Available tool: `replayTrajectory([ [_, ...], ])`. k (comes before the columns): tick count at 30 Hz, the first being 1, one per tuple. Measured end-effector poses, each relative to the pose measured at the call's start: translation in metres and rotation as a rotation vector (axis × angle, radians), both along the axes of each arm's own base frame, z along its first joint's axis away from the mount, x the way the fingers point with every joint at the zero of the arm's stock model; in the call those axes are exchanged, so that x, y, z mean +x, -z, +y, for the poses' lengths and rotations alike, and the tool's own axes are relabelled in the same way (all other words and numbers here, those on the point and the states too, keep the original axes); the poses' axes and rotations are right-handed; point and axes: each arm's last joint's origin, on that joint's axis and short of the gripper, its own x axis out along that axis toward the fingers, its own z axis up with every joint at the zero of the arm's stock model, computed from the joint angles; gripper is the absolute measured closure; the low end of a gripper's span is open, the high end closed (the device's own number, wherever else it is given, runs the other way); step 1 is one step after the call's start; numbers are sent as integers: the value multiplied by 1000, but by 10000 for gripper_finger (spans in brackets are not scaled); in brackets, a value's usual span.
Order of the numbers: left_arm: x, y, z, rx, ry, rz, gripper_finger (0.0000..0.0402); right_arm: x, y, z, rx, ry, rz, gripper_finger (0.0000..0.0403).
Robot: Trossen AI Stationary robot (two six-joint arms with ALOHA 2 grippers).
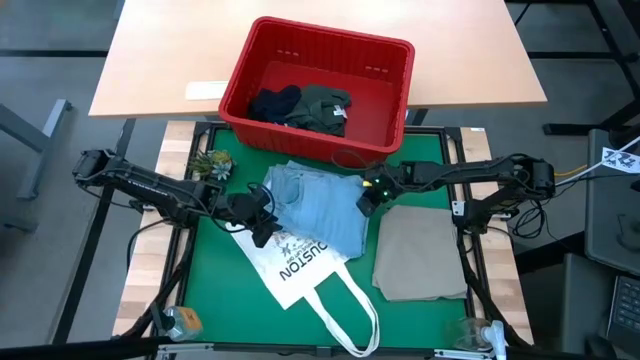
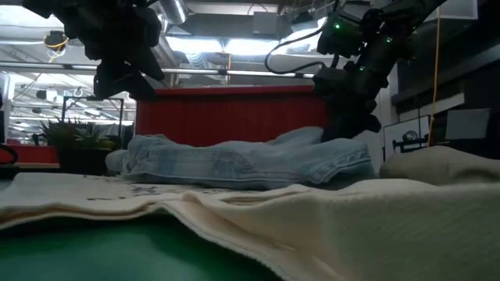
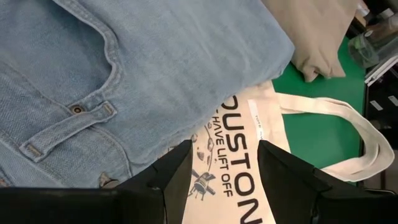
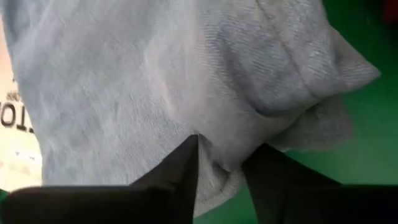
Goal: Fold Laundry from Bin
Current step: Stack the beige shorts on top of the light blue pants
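Step in hand, as I judge it: folding the jeans (image 1: 318, 205), which lie mid-table on the green mat (image 1: 215, 300), just in front of the red bin (image 1: 385, 120). The right gripper (image 1: 366, 196) is at the jeans' right edge; in its wrist view the fingers stand apart with a fold of denim bunched between them. They look parted rather than clamped, but whether the cloth is truly let go I cannot tell. The left gripper (image 1: 258, 222) hovers at the jeans' lower-left edge over the tote bag (image 1: 300, 265), jaws open and empty, the bag's print showing between them.

To do it well: pinch denim only, lift enough to clear the table, lay the fold flat, edges matched.

In the way: the tote bag lies partly under the jeans, so a low pinch on the left could catch it too. The folded beige cloth (image 1: 420, 250) sits just right of the jeans, near the right arm's path. Dark shorts (image 1: 274, 103) and an olive shirt (image 1: 325, 107) wait in the bin. A small plant (image 1: 212, 163) stands at the mat's far-left corner.
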Motion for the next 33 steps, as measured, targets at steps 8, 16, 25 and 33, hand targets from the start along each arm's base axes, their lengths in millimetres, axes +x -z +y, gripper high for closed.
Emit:
replayTrajectory([
  [8,0,0,0,0,0,0,226,-5,2,0,-112,-165,66,207],
  [16,0,0,1,11,-13,-2,226,-14,-7,2,-84,-210,232,199],
  [25,0,0,2,30,-37,-6,226,-27,-30,8,59,-337,392,198],
  [33,0,0,2,29,-38,-5,226,-39,-12,10,61,-385,478,198],
])
